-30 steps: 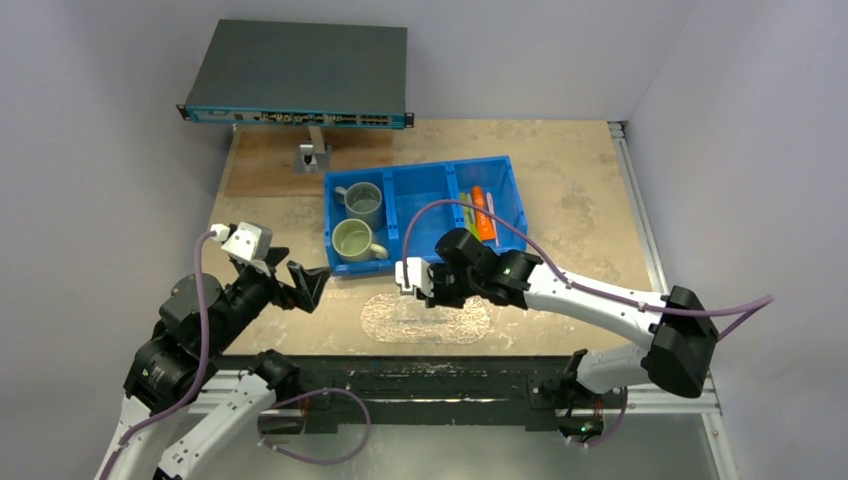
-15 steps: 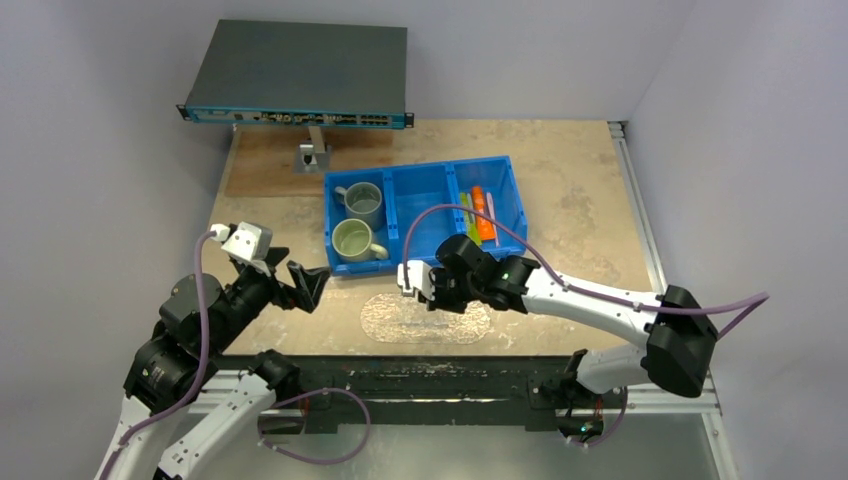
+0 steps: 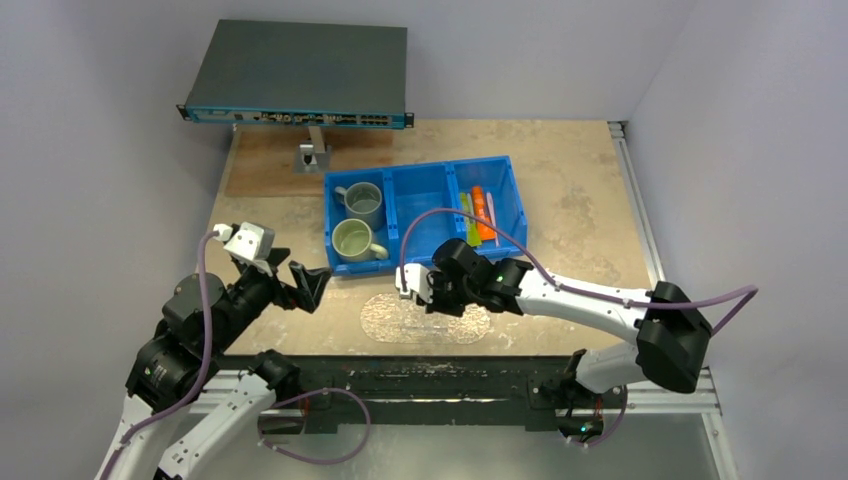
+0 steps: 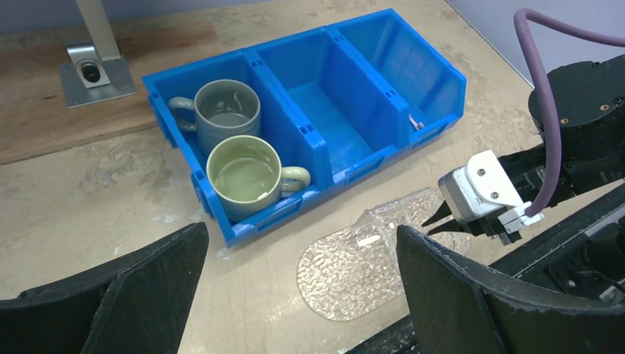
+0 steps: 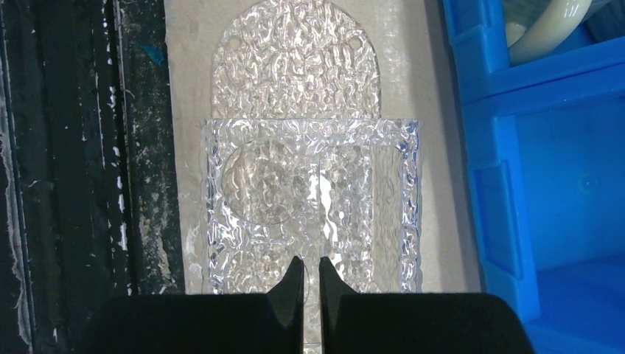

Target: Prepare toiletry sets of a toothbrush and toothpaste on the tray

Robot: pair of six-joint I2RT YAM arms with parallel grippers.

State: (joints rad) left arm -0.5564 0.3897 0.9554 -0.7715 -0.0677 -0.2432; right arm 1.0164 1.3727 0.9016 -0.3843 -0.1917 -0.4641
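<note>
Over the tray (image 3: 383, 318), right jaws pressed together

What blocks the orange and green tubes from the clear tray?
Only the blue bin's near wall; the orange tube and green tube lie behind it. The shut right pincer hangs over the tray.

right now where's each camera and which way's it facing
top external: high behind the robot, looking down at the table; left gripper, right gripper show
left wrist: high, near left, facing the blue bin; its open fingers at bottom
right wrist: straight down on the tray; its shut fingers at bottom
shared: first two both show the right gripper over the tray
</note>
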